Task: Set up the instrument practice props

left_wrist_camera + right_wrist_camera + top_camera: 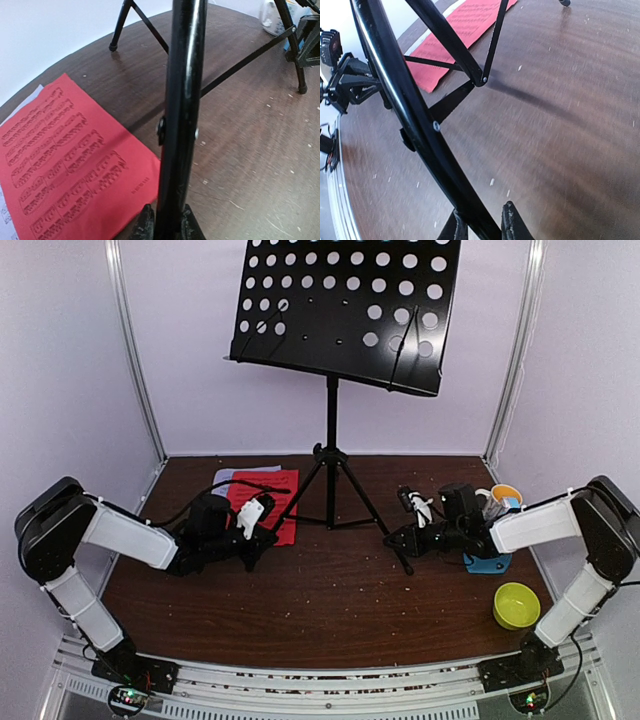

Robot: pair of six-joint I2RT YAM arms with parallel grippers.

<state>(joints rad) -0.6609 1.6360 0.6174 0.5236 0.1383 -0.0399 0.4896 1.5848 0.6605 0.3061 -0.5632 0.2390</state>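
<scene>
Music stand (pixel 331 430) is upright on its tripod at the back middle of the worktop (pixel 330 605). Left hand (pixel 169 225) is clamped on the front-left leg, right hand (pixel 480 225) on the front-right leg. Red sheet (pixel 270 502) lies flat just left of the stand, overlapping the white sheet (pixel 230 476).

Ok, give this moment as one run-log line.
left gripper: shut on music stand leg | right gripper: shut on another leg | stand: upright | red sheet: on table
</scene>
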